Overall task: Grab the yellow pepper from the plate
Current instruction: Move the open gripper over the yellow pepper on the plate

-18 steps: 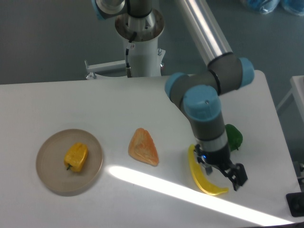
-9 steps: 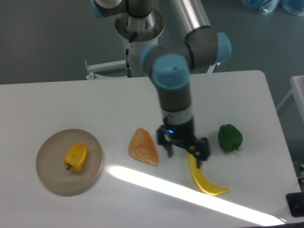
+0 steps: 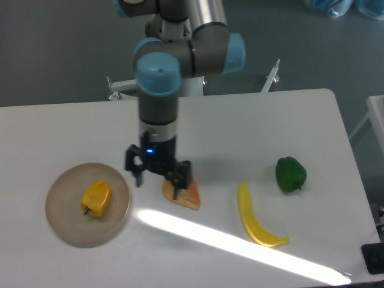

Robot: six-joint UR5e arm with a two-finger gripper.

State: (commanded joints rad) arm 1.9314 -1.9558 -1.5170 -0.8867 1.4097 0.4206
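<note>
The yellow pepper (image 3: 96,198) lies on the round tan plate (image 3: 63,225) at the left of the table, its small dark stem pointing down. My gripper (image 3: 158,179) hangs open above the table just right of the plate, partly over the left edge of an orange wedge. Nothing is between its two dark fingers. The pepper sits about a hand's width to the left of the gripper and is untouched.
An orange wedge-shaped toy (image 3: 183,192) lies under the gripper's right finger. A long curved yellow banana piece (image 3: 255,218) lies to the right, and a green pepper (image 3: 290,174) beyond it. A bright strip of sunlight crosses the table's front.
The arm has swept leftward across the table, from over the banana piece, past the orange wedge, to just right of the plate. The gripper stayed open and empty; no object moved.
</note>
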